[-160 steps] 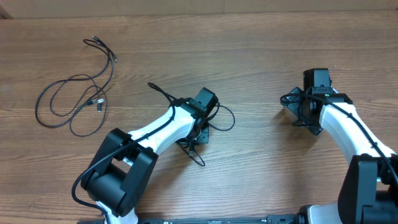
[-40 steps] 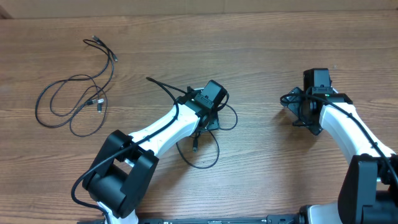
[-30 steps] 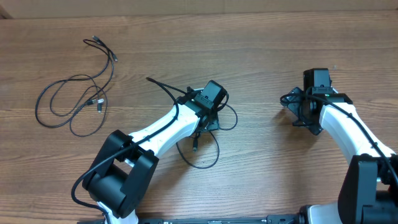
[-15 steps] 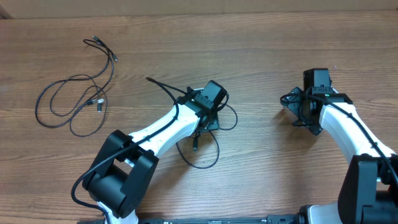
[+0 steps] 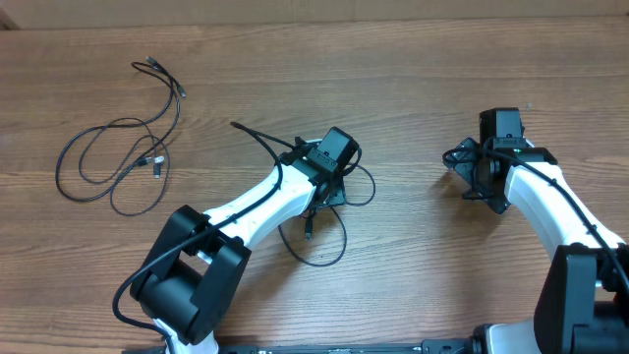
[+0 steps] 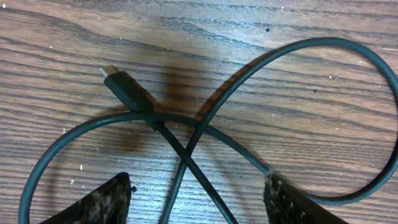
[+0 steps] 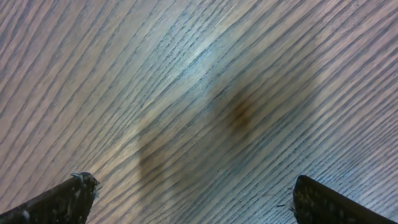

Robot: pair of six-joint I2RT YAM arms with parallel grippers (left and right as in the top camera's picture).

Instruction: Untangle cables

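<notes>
Left wrist view: left pincer [image 6: 199,190] spread above a thin black looped cable [image 6: 186,118] crossing itself on the wooden worktop [image 6: 311,25], apparently not touching it; right pincer [image 7: 193,186] spread wide.

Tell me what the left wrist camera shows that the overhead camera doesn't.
Only the left wrist view shows the cable crossing itself behind its plug, just ahead of the open left hand. Only the overhead shows a second cable looped at far left, and the right hand. Both show the first cable's loop on the wooden table.
</notes>
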